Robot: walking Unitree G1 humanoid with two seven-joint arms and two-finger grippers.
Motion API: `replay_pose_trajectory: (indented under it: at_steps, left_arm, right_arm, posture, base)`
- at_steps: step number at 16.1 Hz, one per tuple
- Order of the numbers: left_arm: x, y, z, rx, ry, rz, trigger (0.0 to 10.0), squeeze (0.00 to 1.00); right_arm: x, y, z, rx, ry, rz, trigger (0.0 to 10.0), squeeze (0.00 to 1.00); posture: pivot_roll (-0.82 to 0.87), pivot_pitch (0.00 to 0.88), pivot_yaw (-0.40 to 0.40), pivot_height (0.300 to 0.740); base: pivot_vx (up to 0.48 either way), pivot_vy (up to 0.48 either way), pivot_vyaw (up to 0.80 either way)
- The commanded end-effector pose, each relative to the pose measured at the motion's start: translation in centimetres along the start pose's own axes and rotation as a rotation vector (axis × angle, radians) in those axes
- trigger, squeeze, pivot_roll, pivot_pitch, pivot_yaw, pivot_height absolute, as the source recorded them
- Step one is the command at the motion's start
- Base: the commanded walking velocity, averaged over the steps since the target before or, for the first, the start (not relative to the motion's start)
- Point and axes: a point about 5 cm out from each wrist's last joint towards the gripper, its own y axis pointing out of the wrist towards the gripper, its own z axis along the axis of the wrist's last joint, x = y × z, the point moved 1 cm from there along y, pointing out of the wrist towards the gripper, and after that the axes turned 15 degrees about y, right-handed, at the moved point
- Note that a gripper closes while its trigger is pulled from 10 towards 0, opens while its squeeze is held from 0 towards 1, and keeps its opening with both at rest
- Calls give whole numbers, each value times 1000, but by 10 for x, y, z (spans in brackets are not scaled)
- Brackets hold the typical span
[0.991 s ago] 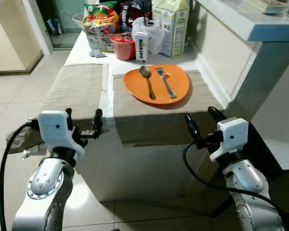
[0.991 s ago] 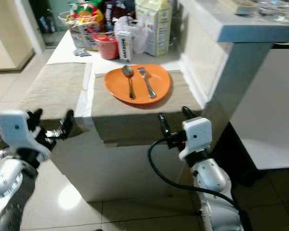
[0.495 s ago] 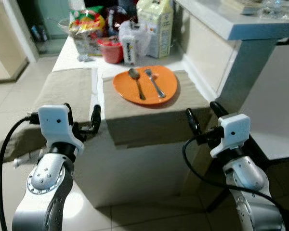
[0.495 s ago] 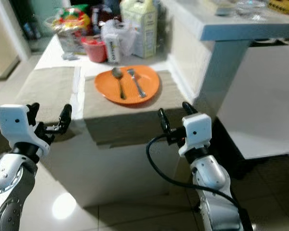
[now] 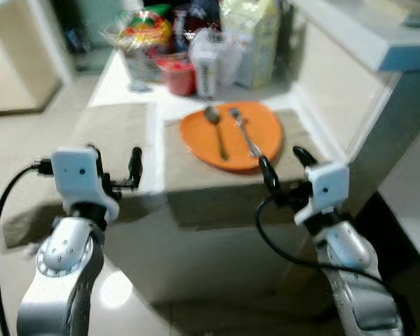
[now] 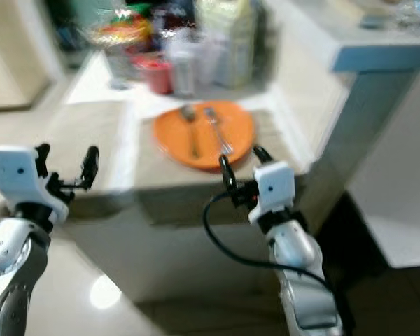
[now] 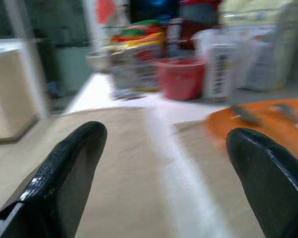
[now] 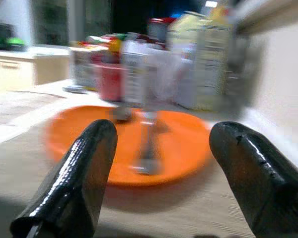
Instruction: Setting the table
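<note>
- The round orange plate (image 5: 231, 135) lies on the right-hand beige cloth placemat (image 5: 217, 183) of the white bench (image 5: 129, 77), with a metal spoon (image 5: 215, 127) and a metal fork (image 5: 243, 131) side by side on it, probably still to be laid out.
- The right hand (image 5: 283, 164) hovers at the plate's near rim, fingers wide and empty, seemingly lined up for the cutlery.
- The left hand (image 5: 113, 164), also wide and empty, faces the bare left beige placemat (image 5: 112, 133).
- Blur makes the cartons, red cup and packets behind hard to read.
</note>
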Motion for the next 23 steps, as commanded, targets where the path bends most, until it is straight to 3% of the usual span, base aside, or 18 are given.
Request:
replay_pose_trajectory:
  at_steps: [1, 3, 8, 10, 12, 18, 21, 23]
  left_arm:
    - [5, 0, 3, 8, -4, -18, 10000, 0]
    - [6, 2, 9, 37, 5, -29, 10000, 0]
    - [5, 6, 7, 27, 8, -39, 10000, 0]
    - [4, 7, 7, 20, 0, -34, 10000, 0]
    - [5, 10, 7, 19, 5, -40, 10000, 0]
    - [1, 11, 11, 13, 34, -57, 10000, 0]
    - [-2, 10, 10, 2, 36, -46, 10000, 0]
    - [1, 10, 11, 6, 42, -50, 10000, 0]
  right_arm:
    - [4, 0, -1, -11, -12, -12, 10000, 0]
    - [1, 5, 5, 10, -15, -9, 10000, 0]
    - [-17, 41, 38, 91, 17, 8, 10000, 0]
    - [-14, 55, 39, 77, 56, -22, 10000, 0]
    - [-16, 80, 30, 28, 113, -98, 10000, 0]
    - [-8, 150, 30, -61, 75, -221, 10000, 0]
    - [-11, 164, 29, -108, 65, -221, 10000, 0]
    - [-17, 177, 34, -141, 142, -217, 10000, 0]
  posture:
    - [-106, 0, 60, 740]
    - [-104, 0, 59, 740]
    - [-104, 0, 65, 740]
    - [-104, 0, 65, 740]
    - [-99, 0, 78, 740]
    - [-48, 0, 90, 740]
    - [-29, 0, 82, 740]
    - [-15, 0, 57, 740]
  base:
    - [401, 262, 0]
    - [202, 129, 0]
    - [0, 0, 0]
    - [0, 0, 0]
    - [0, 0, 0]
    - [0, 0, 0]
    - [0, 0, 0]
    - [0, 0, 0]
